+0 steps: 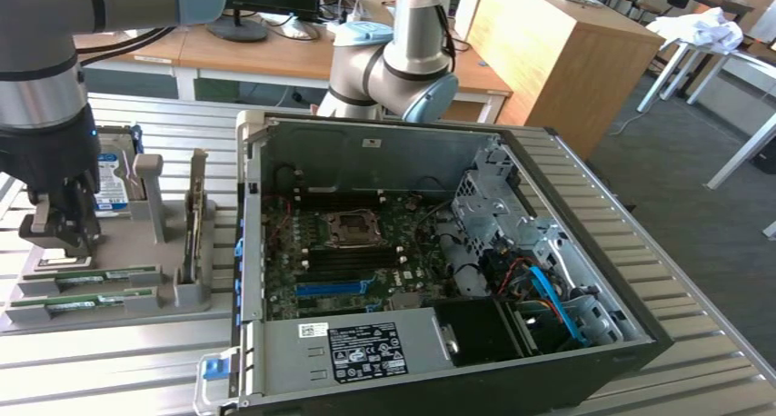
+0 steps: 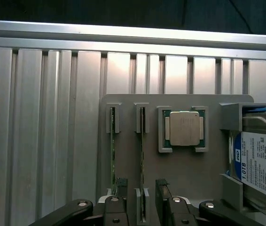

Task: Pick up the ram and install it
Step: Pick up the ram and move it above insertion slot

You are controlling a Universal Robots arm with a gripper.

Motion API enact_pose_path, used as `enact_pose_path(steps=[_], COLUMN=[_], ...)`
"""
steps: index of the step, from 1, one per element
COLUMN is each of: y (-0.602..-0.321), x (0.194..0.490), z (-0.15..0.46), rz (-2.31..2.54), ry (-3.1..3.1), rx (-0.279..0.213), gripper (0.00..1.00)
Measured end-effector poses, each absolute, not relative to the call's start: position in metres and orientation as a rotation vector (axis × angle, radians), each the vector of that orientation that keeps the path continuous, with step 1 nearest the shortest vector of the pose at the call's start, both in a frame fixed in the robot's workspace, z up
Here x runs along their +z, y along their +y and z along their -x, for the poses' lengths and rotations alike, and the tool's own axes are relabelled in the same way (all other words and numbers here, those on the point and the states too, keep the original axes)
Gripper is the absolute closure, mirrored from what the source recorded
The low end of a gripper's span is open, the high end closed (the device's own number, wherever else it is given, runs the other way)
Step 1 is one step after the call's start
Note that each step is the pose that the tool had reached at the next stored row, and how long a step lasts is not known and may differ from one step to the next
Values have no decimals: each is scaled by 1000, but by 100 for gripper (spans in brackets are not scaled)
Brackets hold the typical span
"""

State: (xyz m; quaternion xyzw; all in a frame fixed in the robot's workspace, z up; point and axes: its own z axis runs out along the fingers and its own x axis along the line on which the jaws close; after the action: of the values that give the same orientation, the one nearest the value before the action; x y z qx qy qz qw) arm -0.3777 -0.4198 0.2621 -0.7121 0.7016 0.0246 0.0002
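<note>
Ribbed aluminium table [image 1: 109, 371], wooden office desks [image 1: 267, 62] behind, pincer [image 2: 141, 188] half open (above ram [image 2: 142, 141]).

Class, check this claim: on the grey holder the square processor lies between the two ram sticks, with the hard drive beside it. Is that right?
Not quite. The wrist view shows the two ram sticks side by side; the processor lies between them and the hard drive.

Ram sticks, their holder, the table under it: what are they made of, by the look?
Ram sticks: green circuit board, matte, seen edge-on. Holder: flat grey and dull, probably plastic, maybe printed; the look leaves it open. Table: likely aluminium, ribbed silver slats with a brushed sheen.
</note>
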Motion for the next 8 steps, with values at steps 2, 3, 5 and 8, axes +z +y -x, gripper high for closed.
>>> enact_pose_path(steps=[2, 3, 5, 8], y=[-420, -420, -420, -420], x=[260, 259, 257, 256], z=[378, 378, 378, 378], rz=[2237, 2237, 2237, 2237], ry=[2204, 2204, 2204, 2204], rx=[77, 77, 77, 77], gripper=[63, 63, 63, 63])
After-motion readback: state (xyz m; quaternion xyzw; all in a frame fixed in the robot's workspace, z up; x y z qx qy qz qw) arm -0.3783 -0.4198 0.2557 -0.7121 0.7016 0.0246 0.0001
